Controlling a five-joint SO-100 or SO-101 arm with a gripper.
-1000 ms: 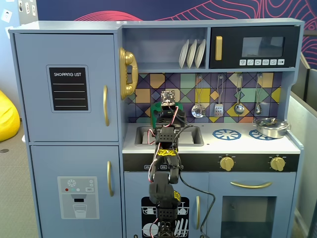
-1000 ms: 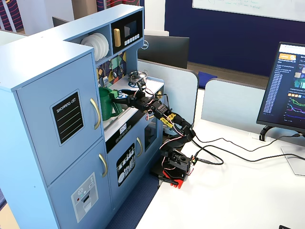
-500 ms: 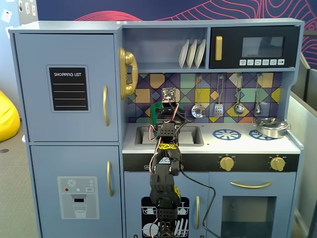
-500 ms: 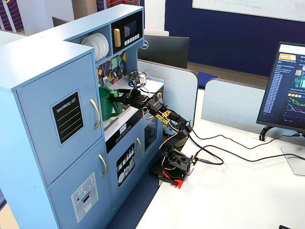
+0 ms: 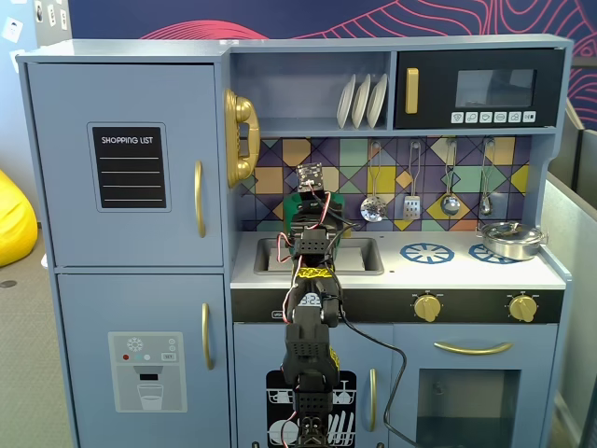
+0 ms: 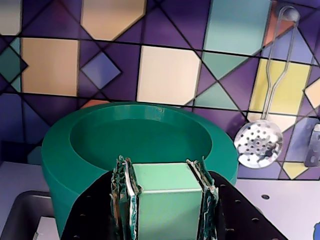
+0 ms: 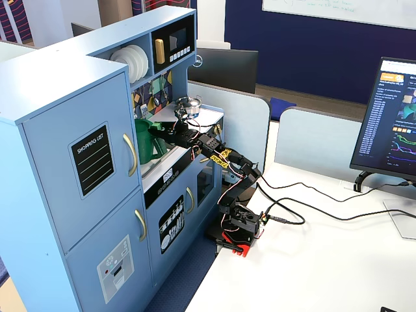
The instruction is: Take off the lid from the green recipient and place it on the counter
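Note:
The green recipient (image 6: 75, 150) stands at the back left of the counter (image 5: 448, 271), behind the sink; it also shows as the green recipient (image 7: 144, 140) in a fixed view. Inside its rim lies a flat, sunken dark green surface (image 6: 140, 135), perhaps the lid; no raised handle shows on it. My gripper (image 6: 161, 163) is at the pot's near rim, and its pads touch both sides of a pale green block (image 6: 165, 200), apparently the pot's front handle. From the front, the wrist camera hides the jaws.
The sink recess (image 5: 359, 254) lies just in front of the pot. A steel pot (image 5: 511, 240) sits on the right burner. A perforated skimmer (image 6: 257, 145) and other utensils hang on the tiled back wall. A shelf with plates (image 5: 362, 101) is overhead.
Over the last second the arm has stretched forward toward the green pot, with its elbow higher and the wrist slightly to the left. The pot has not visibly moved.

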